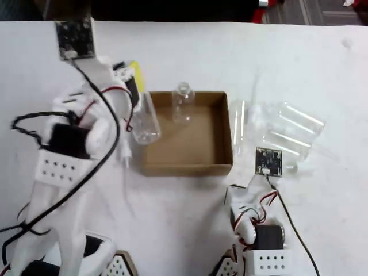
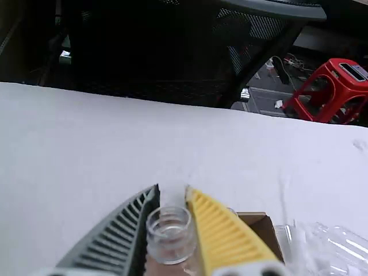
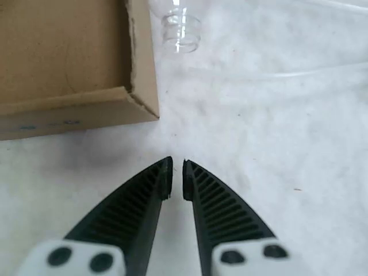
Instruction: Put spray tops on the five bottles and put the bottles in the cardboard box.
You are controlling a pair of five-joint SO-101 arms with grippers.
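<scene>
Right wrist view has the black right claw (image 3: 176, 172) all but closed on nothing, just short of the open brown cardboard box (image 3: 138, 86). The grey-and-yellow left claw (image 2: 172, 192) clamps a clear plastic bottle (image 2: 168, 230) by its neck at the box's edge, its mouth bare of any spray top. One standing clear bottle (image 1: 183, 103) is inside the box and several lying clear bottles (image 1: 282, 132) wait beside it on the white table (image 1: 287, 57), so I judge most of the task remains.

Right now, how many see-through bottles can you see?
5, probably. One clear plastic bottle is in the brown cardboard box, one in the left fingers at its left wall, about three lie overlapping right of it, hard to separate.
</scene>
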